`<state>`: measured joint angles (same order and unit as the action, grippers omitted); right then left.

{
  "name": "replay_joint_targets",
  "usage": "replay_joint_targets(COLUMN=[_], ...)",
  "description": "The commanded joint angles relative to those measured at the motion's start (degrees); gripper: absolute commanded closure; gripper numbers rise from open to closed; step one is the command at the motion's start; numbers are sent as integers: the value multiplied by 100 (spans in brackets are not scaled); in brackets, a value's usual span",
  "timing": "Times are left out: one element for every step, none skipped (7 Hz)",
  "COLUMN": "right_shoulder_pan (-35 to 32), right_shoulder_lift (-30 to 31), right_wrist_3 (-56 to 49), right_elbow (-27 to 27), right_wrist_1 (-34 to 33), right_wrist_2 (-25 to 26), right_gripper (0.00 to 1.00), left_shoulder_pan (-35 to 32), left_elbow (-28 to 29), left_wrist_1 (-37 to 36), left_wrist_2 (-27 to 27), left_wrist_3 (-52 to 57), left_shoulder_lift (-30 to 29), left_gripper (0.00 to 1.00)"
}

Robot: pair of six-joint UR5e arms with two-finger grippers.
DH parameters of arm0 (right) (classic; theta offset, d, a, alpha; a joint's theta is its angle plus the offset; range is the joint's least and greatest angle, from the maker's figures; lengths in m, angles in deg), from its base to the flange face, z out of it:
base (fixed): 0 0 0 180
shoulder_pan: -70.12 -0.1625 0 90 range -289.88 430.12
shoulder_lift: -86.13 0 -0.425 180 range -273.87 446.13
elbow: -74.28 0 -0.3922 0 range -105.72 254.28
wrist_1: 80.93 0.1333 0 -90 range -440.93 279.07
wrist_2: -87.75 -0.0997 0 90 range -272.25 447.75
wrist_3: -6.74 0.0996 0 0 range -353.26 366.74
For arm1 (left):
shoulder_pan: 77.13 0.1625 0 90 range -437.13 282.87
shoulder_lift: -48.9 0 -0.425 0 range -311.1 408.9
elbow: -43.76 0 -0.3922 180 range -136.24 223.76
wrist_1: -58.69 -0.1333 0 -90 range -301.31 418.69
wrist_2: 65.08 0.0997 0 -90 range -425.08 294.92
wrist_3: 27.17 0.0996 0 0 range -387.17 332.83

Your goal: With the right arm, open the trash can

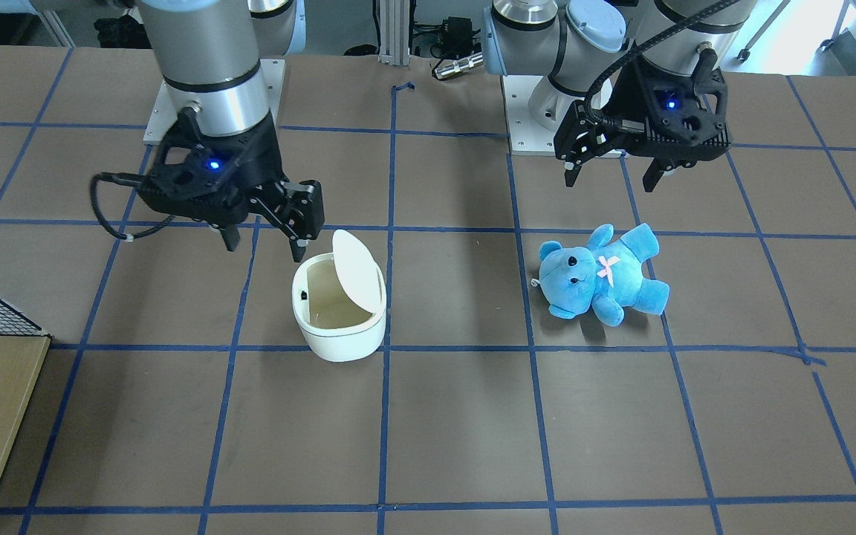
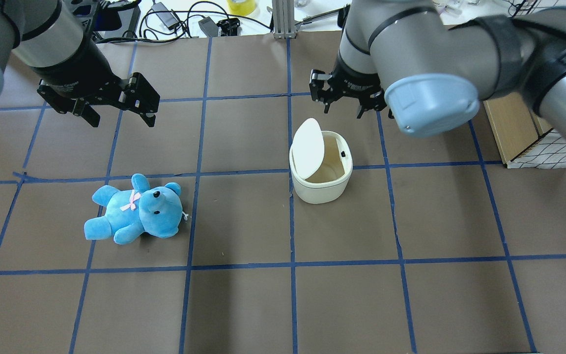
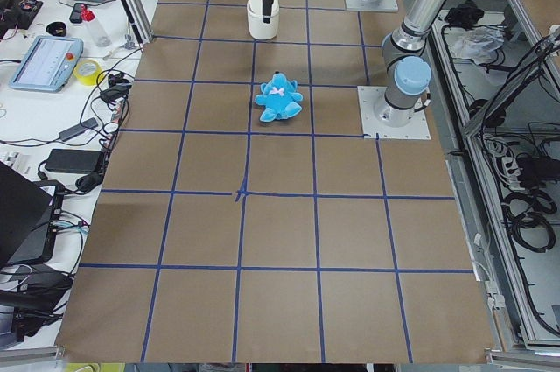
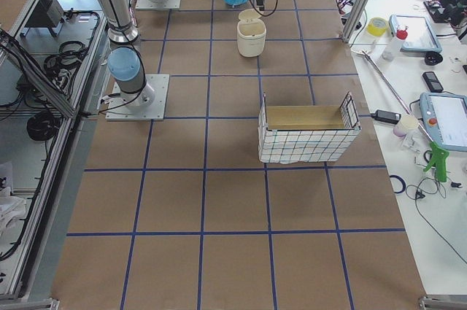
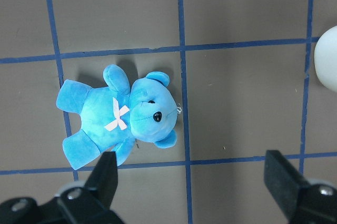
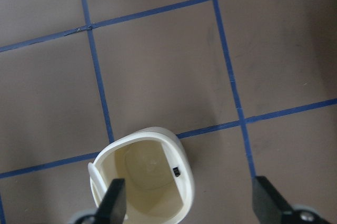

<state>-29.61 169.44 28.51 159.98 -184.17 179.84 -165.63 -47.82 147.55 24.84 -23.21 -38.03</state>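
Observation:
The white trash can [image 1: 339,334] stands on the brown table with its lid [image 1: 357,267] tipped upright and the inside showing. It also shows in the overhead view [image 2: 320,189] and in the right wrist view [image 6: 142,176]. My right gripper [image 1: 264,245] is open and empty. It hangs well above and behind the can's rim, touching nothing, as the overhead view [image 2: 343,105] and the right wrist view [image 6: 190,203] also show. My left gripper [image 1: 610,180] is open and empty, above the table behind a blue teddy bear [image 1: 599,275].
The teddy bear [image 2: 135,211] lies on its back about two grid squares from the can, below the left wrist camera [image 5: 121,116]. A wire basket with a wooden bottom [image 4: 306,135] stands at the table's end on my right. Blue tape lines grid the table.

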Motion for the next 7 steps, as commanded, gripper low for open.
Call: replay_joint_targets(right_shoulder_pan=[583,621,621,621,621,621,621], right_shoulder_lift=[54,80,107,185,203,247,247], right_wrist_3=[-828,-893,-894,-990,-1330,-1368,-1368], right_elbow=[-510,-511,-519,-502,-493,-510,-511], right_wrist_1=[689,709,735,779,779,823,884], right_wrist_2=[65,37,11,-15,-42,-42,-42], right_gripper=[0,0,0,0,0,0,0], left_shoulder_pan=[0,0,0,0,0,0,0], left_elbow=[0,0,0,0,0,0,0], left_wrist_1=[0,0,0,0,0,0,0], left_wrist_2=[8,8,0,8,0,0,0], left_wrist_3=[0,0,0,0,0,0,0], left_shoulder_lift=[0,0,0,0,0,0,0], left_gripper=[0,0,0,0,0,0,0])
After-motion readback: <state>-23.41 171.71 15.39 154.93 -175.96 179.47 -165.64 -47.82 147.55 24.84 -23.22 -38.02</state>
